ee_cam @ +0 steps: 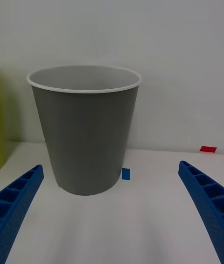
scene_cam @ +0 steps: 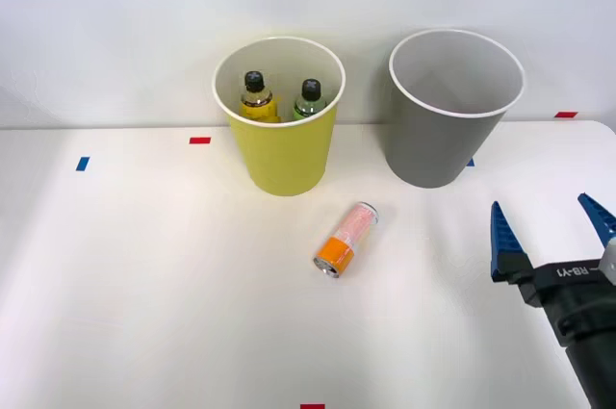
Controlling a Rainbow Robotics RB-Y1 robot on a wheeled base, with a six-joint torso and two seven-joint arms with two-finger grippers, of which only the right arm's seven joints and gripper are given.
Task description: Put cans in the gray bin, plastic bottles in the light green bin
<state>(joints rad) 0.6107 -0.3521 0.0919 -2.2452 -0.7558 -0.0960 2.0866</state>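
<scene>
Can lying on its side on white table, between and in front of the two bins, touching neither. Orange band at near end, pale pink-speckled white toward far end, silver ends.

Left to right: light green bin upright, white rim, pale inside; holding two black-capped bottles, stout yellow bottle beside slimmer green bottle, both standing. Gray bin upright just to the right, white rim, pale inside, no contents seen; small blue tape mark at its base.

Right gripper low at right edge, well apart from can. Blue ribbed fingers spread wide, grasping nothing, touching nothing, facing gray bin.
</scene>
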